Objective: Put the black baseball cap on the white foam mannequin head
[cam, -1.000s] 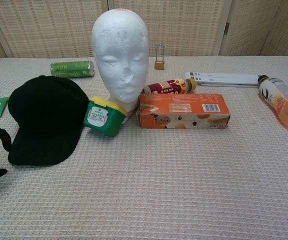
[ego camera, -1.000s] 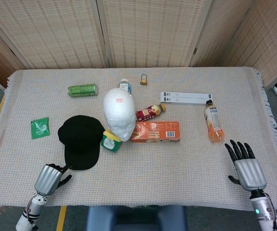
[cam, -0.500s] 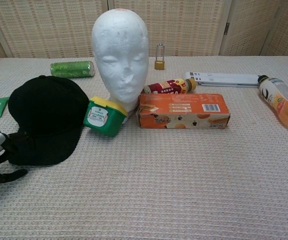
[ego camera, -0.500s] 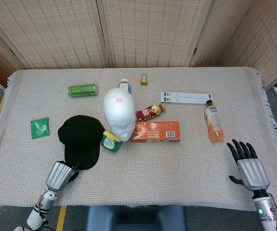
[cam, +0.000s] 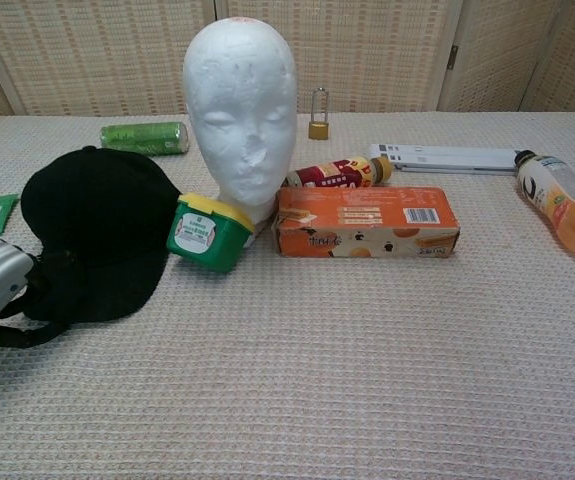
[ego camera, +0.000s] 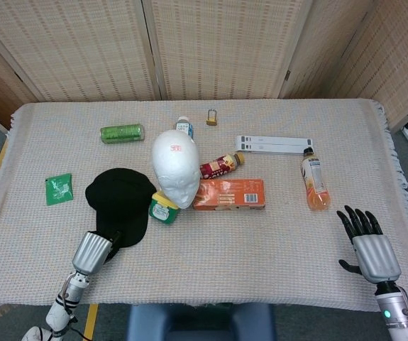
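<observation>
- fingers (cam: 37,292) of the left hand (ego camera: 94,249) lie at the brim of the black baseball cap (ego camera: 120,204), dark digits over the near edge of the brim; whether they actually clamp it, cannot tell.
- fingers (ego camera: 356,219) of the right hand (ego camera: 372,253) are spread and straight, holding nothing, hand near the front right corner of the bench (ego camera: 274,256).
- cap lies flat on the left half of the bench, brim toward the front edge, crown just beside the white foam mannequin head (ego camera: 176,168).
- mannequin head stands upright near the bench centre, bare, face toward the front edge.
- green tub with yellow lid (cam: 206,232) tilted against the head's base, touching the cap's right side.
- orange box (ego camera: 230,194) lies just right of the head; small brown bottle (ego camera: 222,165) behind it.
- orange drink bottle (ego camera: 315,180) lies toward the right edge; white strip (ego camera: 274,144) behind it.
- green can (ego camera: 122,133) and padlock (ego camera: 211,118) toward the back edge; green packet (ego camera: 59,189) by the left edge.
</observation>
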Motion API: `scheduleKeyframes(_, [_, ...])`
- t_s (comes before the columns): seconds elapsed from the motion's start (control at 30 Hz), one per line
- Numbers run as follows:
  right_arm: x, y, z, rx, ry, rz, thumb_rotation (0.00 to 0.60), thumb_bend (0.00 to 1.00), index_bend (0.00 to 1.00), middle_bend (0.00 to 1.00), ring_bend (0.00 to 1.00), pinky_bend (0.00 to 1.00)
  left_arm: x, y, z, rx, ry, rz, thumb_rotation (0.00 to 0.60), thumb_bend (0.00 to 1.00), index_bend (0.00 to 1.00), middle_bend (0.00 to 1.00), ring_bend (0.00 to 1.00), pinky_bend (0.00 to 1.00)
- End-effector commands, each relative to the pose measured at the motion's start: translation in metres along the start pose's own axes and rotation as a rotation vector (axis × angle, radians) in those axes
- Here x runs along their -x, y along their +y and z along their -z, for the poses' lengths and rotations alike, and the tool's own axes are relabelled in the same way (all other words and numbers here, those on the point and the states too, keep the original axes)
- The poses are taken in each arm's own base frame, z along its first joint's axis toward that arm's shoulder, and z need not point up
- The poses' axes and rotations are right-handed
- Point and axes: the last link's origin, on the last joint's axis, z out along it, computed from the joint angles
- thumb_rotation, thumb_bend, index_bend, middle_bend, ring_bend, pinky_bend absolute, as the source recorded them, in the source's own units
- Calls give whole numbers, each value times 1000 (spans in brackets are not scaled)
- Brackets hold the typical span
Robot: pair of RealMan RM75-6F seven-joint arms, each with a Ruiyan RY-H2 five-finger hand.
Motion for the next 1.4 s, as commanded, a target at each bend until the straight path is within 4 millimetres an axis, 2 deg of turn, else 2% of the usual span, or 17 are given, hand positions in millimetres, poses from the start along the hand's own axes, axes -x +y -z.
scheduleKeyframes(0.03, [-2, 1, 1, 2, 10, -5, 600, 25, 0, 0, 0, 0, 0, -2, -7, -18, 3, -1, 600, 312, 470, 1000, 1000, 1000])
scheduleKeyframes(0.33, [-1, 1, 1, 1, 0, 7, 600, 25, 0, 0, 0, 0, 5, -15, -8, -71, -41, -24, 600, 397, 480, 1000, 1000, 1000])
scheduleKeyframes(0.5, [-1, 0, 1, 1, 0, 6, 600, 24, 0, 0, 0, 0, 4, -20, -16, -95, -36, -37, 600, 459, 505, 1000, 1000, 1000])
scheduleKeyframes(0.7, [-1, 0, 2, -6, -6, 2, 600, 25, 0, 0, 0, 0, -4, -27, -28, -112, 14, -37, 600, 521, 587, 1000, 1000, 1000])
scheduleKeyframes(0.9, [-1, -1, 4, -24, -20, -1, 600, 26, 0, 0, 0, 0, -23, -41, -43, -148, 122, -25, 600, 459, 701, 1000, 1000, 1000])
scheduleKeyframes(1.2, [0, -3, 6, -43, -38, 2, 600, 24, 0, 0, 0, 0, -59, -63, -63, -179, 312, -13, 600, 473, 732, 1000, 1000, 1000])
scheduleKeyframes(1.4, [1, -2, 6, -43, -45, 5, 600, 25, 0, 0, 0, 0, -92, -80, -81, -166, 461, -65, 600, 493, 738, 1000, 1000, 1000])
